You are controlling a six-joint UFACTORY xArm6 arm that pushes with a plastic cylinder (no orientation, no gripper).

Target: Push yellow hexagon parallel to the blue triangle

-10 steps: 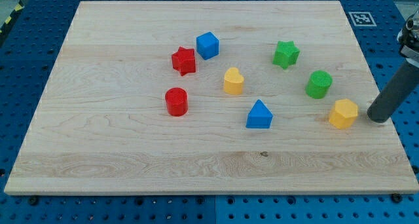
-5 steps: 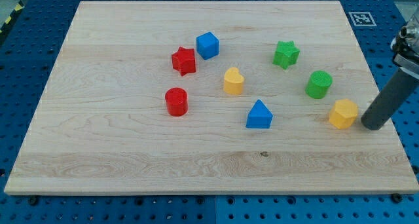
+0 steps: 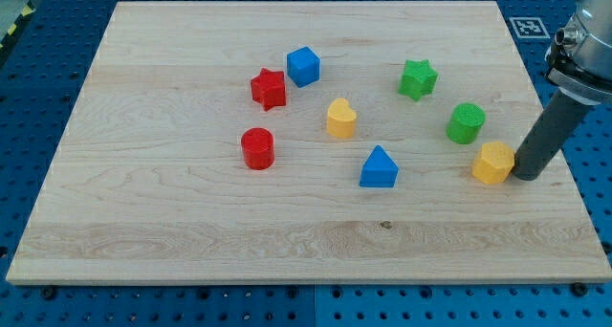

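The yellow hexagon sits on the wooden board at the view's right. The blue triangle stands to its left, near the middle of the board, at about the same height in the view. My tip is right against the hexagon's right side, touching it or nearly so. The dark rod rises from the tip up to the view's right edge.
A green cylinder stands just above the hexagon, a green star further up. A yellow rounded block, a blue cube, a red star and a red cylinder lie further left. The board's right edge is close behind my tip.
My tip has slid left from beyond the hexagon's right side up to it. The yellow hexagon has shifted slightly left. The other blocks have not moved.
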